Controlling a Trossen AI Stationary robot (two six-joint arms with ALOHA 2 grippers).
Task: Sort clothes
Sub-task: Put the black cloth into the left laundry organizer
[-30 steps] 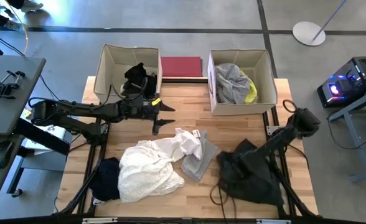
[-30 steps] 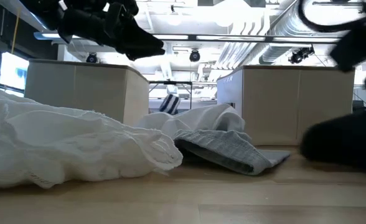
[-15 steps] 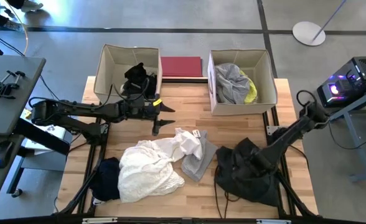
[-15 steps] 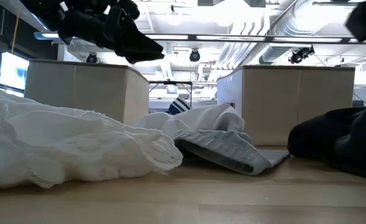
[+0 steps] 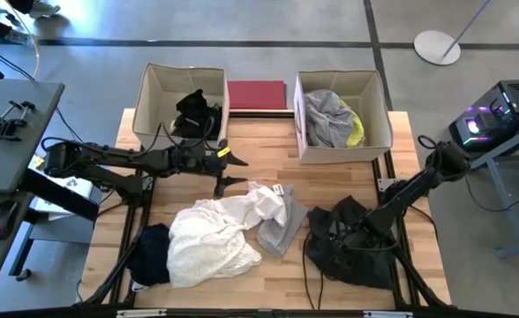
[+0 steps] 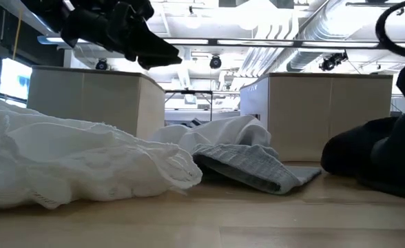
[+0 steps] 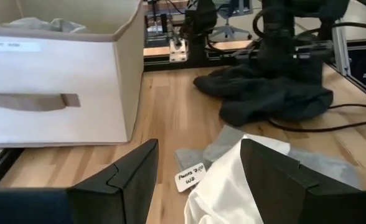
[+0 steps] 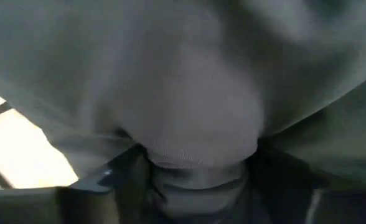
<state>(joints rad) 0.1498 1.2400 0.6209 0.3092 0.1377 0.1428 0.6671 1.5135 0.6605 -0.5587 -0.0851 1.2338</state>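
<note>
High view. My landmark is the white garment [image 5: 211, 237], heaped on the worktop [image 5: 259, 155] toward the front. Touching its right side lies a grey garment [image 5: 282, 231]; a dark navy garment [image 5: 151, 252] touches its left side at the worktop's edge. Well to its right lies a black garment [image 5: 352, 247], and my right pincer [image 5: 358, 231] is sunk into it. Behind the white garment, apart from it, my left pincer [image 5: 227, 168] hangs over bare wood, fingers spread, empty. Farther back stand two beige boxes: the left box [image 5: 154, 106] holds black clothing [image 5: 193, 110], the right box [image 5: 379, 110] holds grey and yellow clothing [image 5: 334, 119]. A dark-red rectangle [image 5: 257, 94] lies between them.

Low view. The white garment [image 6: 71, 162] fills the near left; the grey garment [image 6: 257, 169] lies just beside it, the black garment [image 6: 375, 158] at the far right. The left pincer [image 6: 151, 52] hangs above the white garment.

Left wrist view. The fingers [image 7: 124, 180] stand apart with nothing between. Beyond them I see a white fold, a paper tag [image 7: 190, 177], and the black garment [image 7: 270, 93] under the right arm.

Right wrist view. Dark cloth [image 8: 195, 112] fills the frame, bunched between my right pincer's fingers, which are closing on it.
</note>
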